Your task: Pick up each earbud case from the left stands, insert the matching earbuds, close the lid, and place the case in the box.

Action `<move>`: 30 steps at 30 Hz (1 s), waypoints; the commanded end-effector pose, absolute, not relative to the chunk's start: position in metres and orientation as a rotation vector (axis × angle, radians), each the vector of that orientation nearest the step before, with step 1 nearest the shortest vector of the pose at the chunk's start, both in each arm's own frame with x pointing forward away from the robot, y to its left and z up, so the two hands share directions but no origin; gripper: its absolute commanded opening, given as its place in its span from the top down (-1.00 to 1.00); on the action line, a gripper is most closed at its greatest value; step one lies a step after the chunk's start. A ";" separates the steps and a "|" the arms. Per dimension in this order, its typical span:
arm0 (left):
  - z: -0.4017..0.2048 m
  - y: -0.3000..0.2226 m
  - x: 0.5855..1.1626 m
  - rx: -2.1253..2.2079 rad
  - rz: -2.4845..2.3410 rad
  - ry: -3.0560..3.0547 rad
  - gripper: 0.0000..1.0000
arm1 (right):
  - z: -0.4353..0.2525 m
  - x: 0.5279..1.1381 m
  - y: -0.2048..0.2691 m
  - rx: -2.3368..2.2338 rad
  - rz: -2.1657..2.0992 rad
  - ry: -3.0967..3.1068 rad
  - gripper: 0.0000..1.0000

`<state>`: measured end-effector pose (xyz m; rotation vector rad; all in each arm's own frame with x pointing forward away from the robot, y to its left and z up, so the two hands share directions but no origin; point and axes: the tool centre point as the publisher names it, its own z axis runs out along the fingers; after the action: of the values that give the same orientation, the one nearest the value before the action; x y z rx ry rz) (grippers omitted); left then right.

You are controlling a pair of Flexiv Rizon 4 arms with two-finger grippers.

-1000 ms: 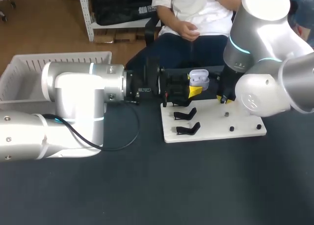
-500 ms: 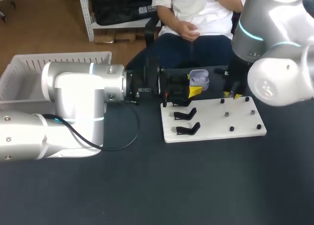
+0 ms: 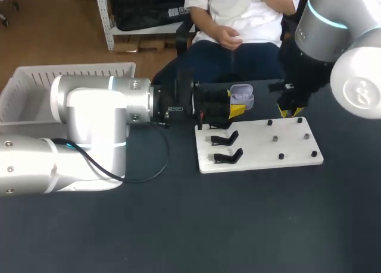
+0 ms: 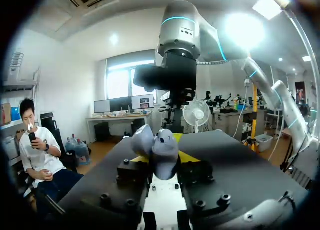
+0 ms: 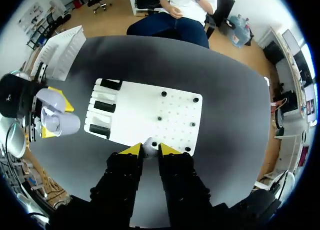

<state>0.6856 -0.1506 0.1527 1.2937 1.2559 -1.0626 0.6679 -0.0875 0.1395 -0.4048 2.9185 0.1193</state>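
An open white earbud case [image 3: 241, 95] hangs above the table's back edge, just behind the white board [image 3: 256, 160]. My left gripper [image 3: 237, 108] is shut on it from both sides. In the left wrist view the case [image 4: 164, 146] sits between the yellow tips with its lid tilted back. My right gripper [image 3: 290, 111] hovers over the board's back right part, to the right of the case. In the right wrist view that gripper [image 5: 148, 150] is shut on a small white earbud [image 5: 148, 147], high above the board [image 5: 135, 115].
Three black stands [image 3: 225, 138] line the board's left side, and several small black pegs [image 3: 275, 138] dot its right half. A white slatted basket [image 3: 30, 85] sits at the table's back left, behind my left arm.
My right arm has risen and swung to the right, away from the case, and its gripper now hangs over the board's back right. The left arm and the case have stayed still.
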 end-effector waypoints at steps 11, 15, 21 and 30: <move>0.151 -0.151 0.683 1.284 -1.054 1.252 1.00 | 0.223 0.625 -0.045 -0.520 0.045 2.877 1.00; 0.151 -0.151 0.683 1.284 -1.054 1.252 1.00 | 0.235 0.630 -0.033 -0.567 0.028 2.842 1.00; 0.151 -0.151 0.683 1.284 -1.054 1.252 1.00 | 0.238 0.643 -0.017 -0.606 -0.006 2.821 1.00; 0.151 -0.151 0.683 1.284 -1.054 1.252 1.00 | 0.234 0.661 0.001 -0.577 -0.023 2.803 1.00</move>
<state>0.6856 -0.1506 0.1527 1.2938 1.2559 -1.0626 0.6548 -0.0067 0.2367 -0.5791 2.7935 -0.0097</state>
